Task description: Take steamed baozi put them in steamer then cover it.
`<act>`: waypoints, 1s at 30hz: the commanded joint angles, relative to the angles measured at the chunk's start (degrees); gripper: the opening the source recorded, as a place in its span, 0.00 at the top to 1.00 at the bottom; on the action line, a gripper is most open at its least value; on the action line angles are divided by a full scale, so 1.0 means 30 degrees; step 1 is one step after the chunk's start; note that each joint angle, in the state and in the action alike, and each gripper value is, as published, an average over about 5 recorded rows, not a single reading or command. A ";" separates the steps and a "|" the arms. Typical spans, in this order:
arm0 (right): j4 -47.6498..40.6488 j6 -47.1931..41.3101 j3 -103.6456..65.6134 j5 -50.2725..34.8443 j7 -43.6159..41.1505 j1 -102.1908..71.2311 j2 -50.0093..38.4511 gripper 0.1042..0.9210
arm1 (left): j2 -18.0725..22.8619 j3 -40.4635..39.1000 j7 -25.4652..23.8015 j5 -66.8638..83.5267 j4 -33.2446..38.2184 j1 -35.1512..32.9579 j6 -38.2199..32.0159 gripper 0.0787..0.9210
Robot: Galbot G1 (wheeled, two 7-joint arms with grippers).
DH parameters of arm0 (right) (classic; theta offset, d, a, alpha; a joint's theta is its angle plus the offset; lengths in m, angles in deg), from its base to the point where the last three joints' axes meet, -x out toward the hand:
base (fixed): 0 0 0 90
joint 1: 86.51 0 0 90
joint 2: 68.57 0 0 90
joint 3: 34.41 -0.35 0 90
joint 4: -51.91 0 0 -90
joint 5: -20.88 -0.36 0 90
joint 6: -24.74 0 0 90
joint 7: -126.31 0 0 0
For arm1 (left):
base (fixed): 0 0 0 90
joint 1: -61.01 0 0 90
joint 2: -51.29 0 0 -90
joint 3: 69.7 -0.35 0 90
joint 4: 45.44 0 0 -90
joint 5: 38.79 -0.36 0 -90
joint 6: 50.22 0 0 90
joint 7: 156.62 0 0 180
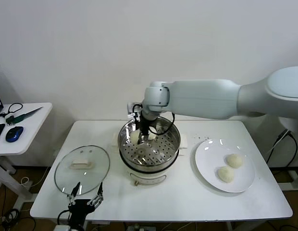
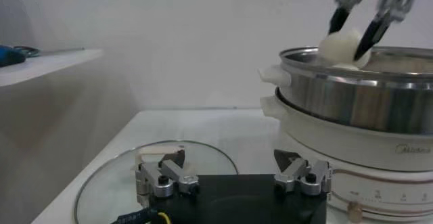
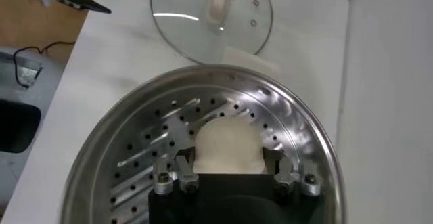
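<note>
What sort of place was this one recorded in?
Probably a lab or office staged as a kitchen: a steamer and a plate on a bare white table, with a computer mouse on a side desk.

Table (image 1: 187,192) white, wall plain white. Steamer (image 1: 170,144): shiny silver steel basket w/ dotted hole pattern on the floor, sitting on a white pot base. Buns cream-white: one in the steamer btwn the black fingers of the right gripper (image 1: 143,131), another one (image 1: 158,128) behind it, two more on the white plate (image 1: 206,163) – bun (image 1: 234,160) & bun (image 1: 225,174). Lid (image 1: 67,175) clear glass w/ metal rim, white handle. Right arm pale grey-white. Left gripper (image 1: 85,198) black w/ silver finger linkages. Side table (image 1: 29,125) white; blue mouse (image 1: 14,134), green-handled tool (image 1: 24,115).
</note>
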 commanded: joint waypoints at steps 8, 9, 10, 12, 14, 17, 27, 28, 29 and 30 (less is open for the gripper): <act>-0.2983 -0.0006 -0.0554 0.1321 0.0312 -0.2394 0.2109 0.25 | 0.0017 -0.0012 -0.0005 0.0011 -0.0115 0.0162 0.0082 0.12; -0.2838 0.0071 -0.0517 0.1408 0.0175 -0.2213 0.2011 0.22 | 0.0024 -0.0012 -0.0004 0.0009 -0.0111 0.0169 0.0089 0.12; -0.2627 0.0164 -0.0455 0.1494 -0.0004 -0.1957 0.1863 0.20 | 0.0031 -0.0014 -0.0004 0.0009 -0.0100 0.0169 0.0096 0.12; -0.2034 0.0397 -0.0268 0.1639 -0.0405 -0.1321 0.1397 0.15 | 0.0048 -0.0022 -0.0005 0.0008 -0.0065 0.0149 0.0101 0.12; -0.1245 0.0642 -0.0058 0.1566 -0.0817 -0.0490 0.0672 0.13 | 0.0058 -0.0032 -0.0003 0.0004 -0.0037 0.0124 0.0092 0.12; 0.0381 0.1324 0.0549 0.1206 -0.1902 0.1277 -0.1033 0.12 | 0.0077 -0.0049 0.0000 -0.0010 -0.0009 0.0100 0.0077 0.12; 0.4949 0.4076 0.5123 0.3162 -0.5325 0.6360 -1.0791 0.12 | 0.0221 -0.0194 -0.0019 -0.0042 0.0187 0.0130 0.0130 0.12; 0.5325 0.4159 0.5469 0.3674 -0.5293 0.6434 -1.1759 0.12 | 0.0237 -0.0198 -0.0022 -0.0034 0.0198 0.0137 0.0142 0.12; 0.5640 0.4217 0.5734 0.4183 -0.5219 0.6341 -1.2610 0.12 | 0.0247 -0.0201 -0.0023 -0.0025 0.0207 0.0141 0.0148 0.12; 0.5914 0.4246 0.5951 0.4690 -0.5106 0.6117 -1.3424 0.12 | 0.0253 -0.0203 -0.0025 -0.0018 0.0213 0.0143 0.0153 0.12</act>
